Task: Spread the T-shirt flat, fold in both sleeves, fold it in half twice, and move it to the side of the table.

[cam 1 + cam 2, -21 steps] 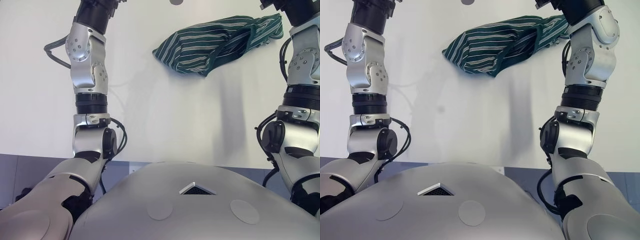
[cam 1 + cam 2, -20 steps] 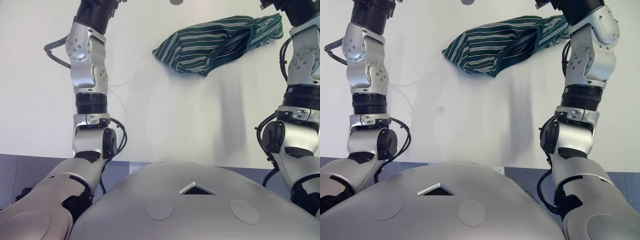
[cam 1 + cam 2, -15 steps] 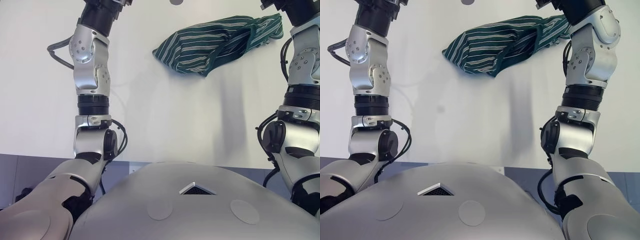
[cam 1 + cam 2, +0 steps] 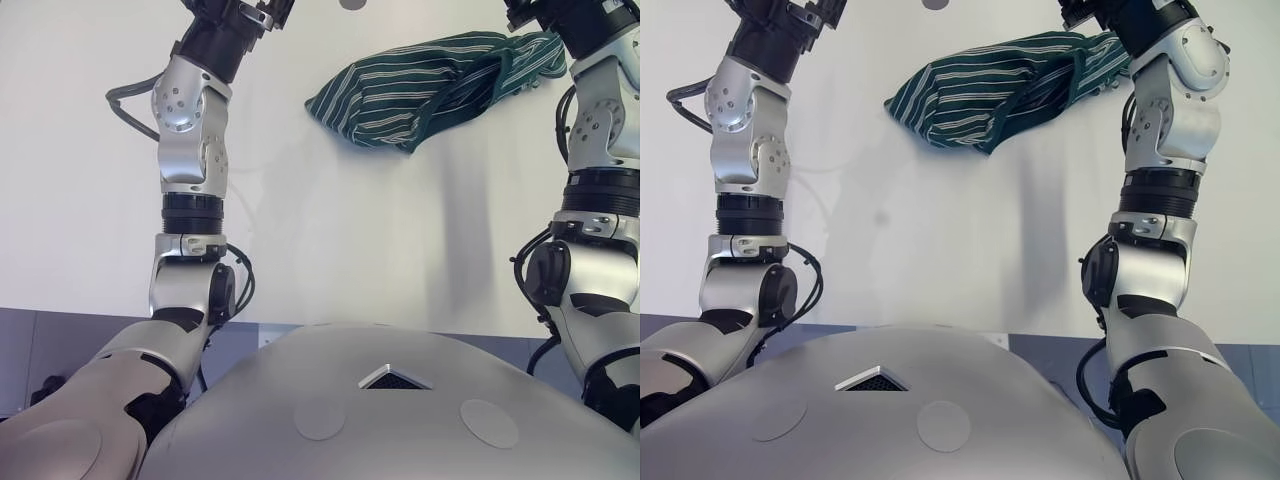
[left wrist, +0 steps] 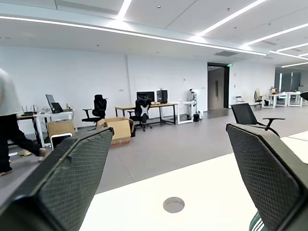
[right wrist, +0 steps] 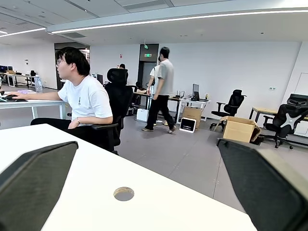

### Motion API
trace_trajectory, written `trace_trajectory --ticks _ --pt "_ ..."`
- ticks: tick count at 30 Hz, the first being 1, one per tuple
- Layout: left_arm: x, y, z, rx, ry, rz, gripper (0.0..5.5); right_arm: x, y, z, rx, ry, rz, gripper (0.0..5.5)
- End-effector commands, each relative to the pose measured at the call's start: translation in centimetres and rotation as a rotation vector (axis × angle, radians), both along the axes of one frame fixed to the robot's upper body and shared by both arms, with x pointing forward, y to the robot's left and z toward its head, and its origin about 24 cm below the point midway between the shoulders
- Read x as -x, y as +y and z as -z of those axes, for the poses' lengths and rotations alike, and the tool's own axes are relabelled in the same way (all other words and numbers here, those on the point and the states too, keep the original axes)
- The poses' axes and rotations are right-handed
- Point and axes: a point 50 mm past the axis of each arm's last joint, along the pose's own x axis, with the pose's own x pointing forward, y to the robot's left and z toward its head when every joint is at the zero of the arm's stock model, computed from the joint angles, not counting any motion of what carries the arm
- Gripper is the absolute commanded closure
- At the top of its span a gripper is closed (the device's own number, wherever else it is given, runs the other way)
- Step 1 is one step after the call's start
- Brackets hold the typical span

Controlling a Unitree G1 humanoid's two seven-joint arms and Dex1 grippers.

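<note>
T-shirt (image 4: 430, 85): green w/ thin white stripes, lying bunched on the white table (image 4: 330, 230), far side, right of centre. Not spread flat; layers overlap and a dark fold runs diagonally through its right half.

Left gripper (image 5: 168, 159): raised over the far part of the table, to the left of the garment and apart from it. Jaws spread wide, nothing between the textured pads (image 5: 77, 178) (only tabletop and the room beyond seen through the gap). A sliver of green cloth sits at the corner of the left wrist view, beside one finger.

Right gripper (image 6: 144, 178): at the far right of the table. In the head views the right arm overlaps the T-shirt's right end; contact w/ the cloth can't be confirmed. Jaws spread wide, holding nothing.

Other: round hole (image 5: 173, 204) in the tabletop, near the far edge, ahead of both grippers.
</note>
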Motion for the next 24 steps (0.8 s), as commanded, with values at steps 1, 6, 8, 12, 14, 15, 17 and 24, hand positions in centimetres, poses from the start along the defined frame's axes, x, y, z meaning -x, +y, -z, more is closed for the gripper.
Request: trace_trajectory --ticks 1,6,8,12,14,15,17,24 --pt "0.13 -0.45 -0.11 -0.043 -0.015 0.022 1.18 -0.48 0.06 -0.36 0.036 -0.009 0.012 0.13" --pt "0.40 -1.00 0.20 -0.060 -0.012 0.045 1.18 -0.54 0.11 -0.16 0.049 -0.007 0.021 0.13" --pt "0.42 -1.09 0.20 -0.064 -0.013 0.049 1.18 -0.57 0.03 -0.13 0.054 -0.007 0.029 0.13" --pt "0.71 -1.26 0.59 -0.087 -0.006 0.058 1.18 -0.53 0.01 0.10 0.059 -0.003 0.038 0.13" --pt "0.66 -1.36 0.48 -0.084 -0.013 0.057 1.18 -0.57 -0.03 0.11 0.061 -0.001 0.040 0.13" --pt "0.59 -1.40 0.35 -0.076 -0.015 0.053 1.18 -0.61 -0.10 0.07 0.061 -0.002 0.043 0.13" --pt "0.49 -1.35 0.05 -0.067 -0.021 0.050 1.18 -0.65 -0.11 -0.03 0.055 -0.005 0.046 0.13" --pt "0.57 -1.30 0.20 -0.063 -0.022 0.045 1.18 -0.77 -0.10 -0.22 0.065 -0.007 0.038 0.13"
